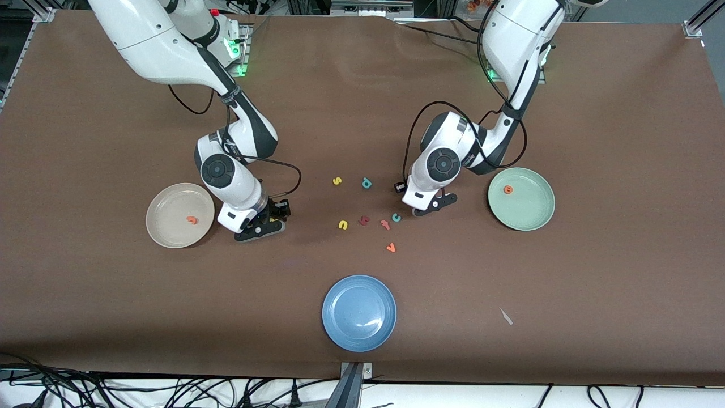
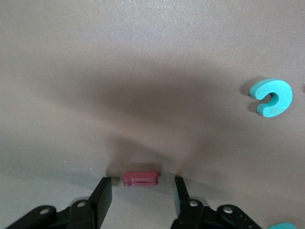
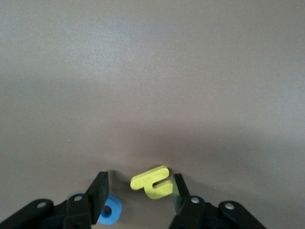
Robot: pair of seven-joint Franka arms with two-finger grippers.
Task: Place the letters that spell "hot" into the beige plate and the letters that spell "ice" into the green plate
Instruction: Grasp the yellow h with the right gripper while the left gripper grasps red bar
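- Seeing left claw low on the tabletop, jaws apart around dark red "i", beside green plate.
- Right claw spread around yellow "h", blue "o" at one finger, beside beige plate.

Your left tool straddles the dark red "i" with bare table around; the teal "c" sits near, crowded by other letters.
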